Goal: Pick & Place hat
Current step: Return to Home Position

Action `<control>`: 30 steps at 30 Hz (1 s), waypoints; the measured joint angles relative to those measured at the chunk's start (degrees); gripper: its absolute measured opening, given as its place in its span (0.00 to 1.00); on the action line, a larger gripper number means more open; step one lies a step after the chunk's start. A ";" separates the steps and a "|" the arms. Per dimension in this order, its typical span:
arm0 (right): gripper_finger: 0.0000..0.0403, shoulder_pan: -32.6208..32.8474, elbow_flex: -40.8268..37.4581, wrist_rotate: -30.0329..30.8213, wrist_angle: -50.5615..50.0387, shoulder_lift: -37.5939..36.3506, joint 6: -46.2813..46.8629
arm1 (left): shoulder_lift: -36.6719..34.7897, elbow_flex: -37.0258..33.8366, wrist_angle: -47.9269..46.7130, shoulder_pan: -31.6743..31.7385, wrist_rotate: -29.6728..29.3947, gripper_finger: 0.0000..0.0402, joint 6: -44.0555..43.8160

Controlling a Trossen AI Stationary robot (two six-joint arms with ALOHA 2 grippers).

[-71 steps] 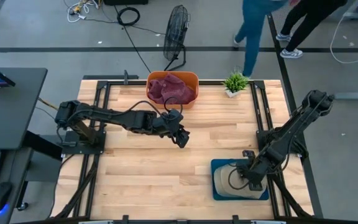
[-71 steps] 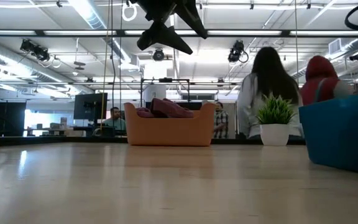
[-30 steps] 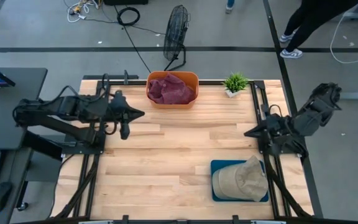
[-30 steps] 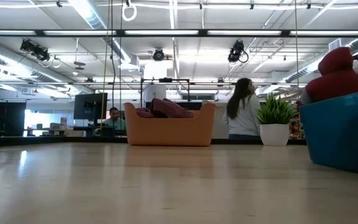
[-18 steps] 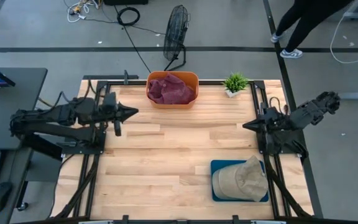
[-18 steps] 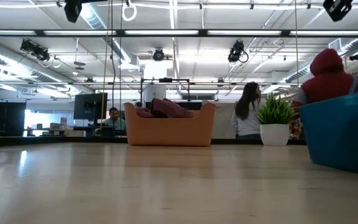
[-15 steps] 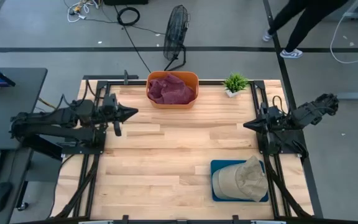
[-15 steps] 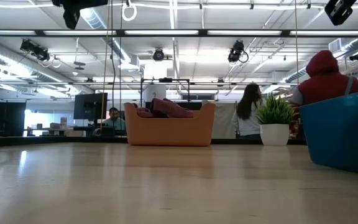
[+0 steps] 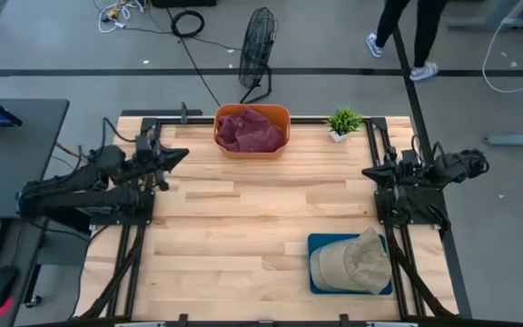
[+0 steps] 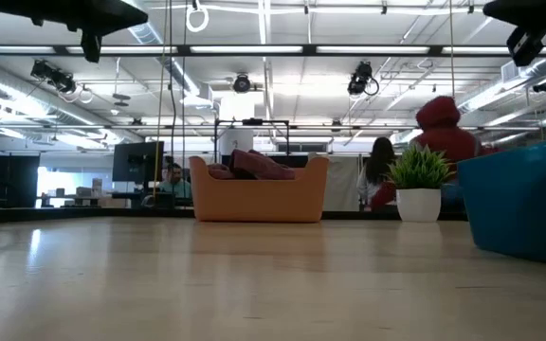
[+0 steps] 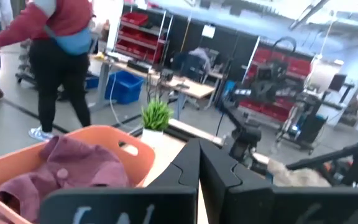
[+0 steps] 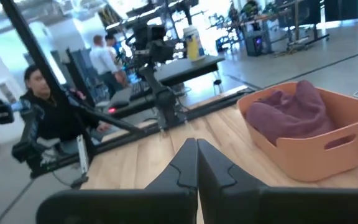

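The beige hat (image 9: 352, 262) lies crumpled in a blue tray (image 9: 320, 243) at the table's near right, with no gripper on it. My left gripper (image 9: 183, 153) is drawn back above the table's left edge, its fingers shut and pointing toward the table's right (image 11: 199, 169). My right gripper (image 9: 367, 172) is drawn back above the right edge, shut with nothing between its fingers (image 12: 197, 163), pointing toward the table's left. Both grippers hang well above the wood.
An orange basket (image 9: 252, 130) holding maroon cloth stands at the far edge's middle, with a small potted plant (image 9: 344, 121) to its right. In the low view the blue tray (image 10: 524, 204) fills the right side. A floor fan (image 9: 258, 41) and a walking person stand beyond the table.
Both arms have folded back. My left gripper has drawn toward the table's left and far edges, and my right gripper toward the right and far edges. The left has closed, and the right stays shut. The hat has kept still in the blue tray.
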 joint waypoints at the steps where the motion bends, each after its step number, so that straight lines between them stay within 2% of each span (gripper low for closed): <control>1: 0.00 0.00 -0.55 0.65 0.08 -0.95 0.04 | -0.74 0.00 -0.07 0.31 0.36 0.01 0.15; 13: 0.00 -0.01 -5.80 3.58 0.52 -2.05 4.36 | -3.31 -0.30 -0.55 0.83 0.61 0.01 4.91; 16: 0.00 0.00 -7.38 3.56 0.82 -2.02 4.52 | -3.71 -3.60 3.39 0.82 0.64 0.01 3.47; 23: 0.00 0.00 -10.77 3.61 4.18 -2.05 4.52 | -3.69 -14.44 20.24 0.82 1.51 0.01 2.51; 30: 0.00 -0.01 -12.57 4.03 4.20 -2.05 4.50 | -3.64 -19.99 23.72 0.82 1.54 0.01 -0.14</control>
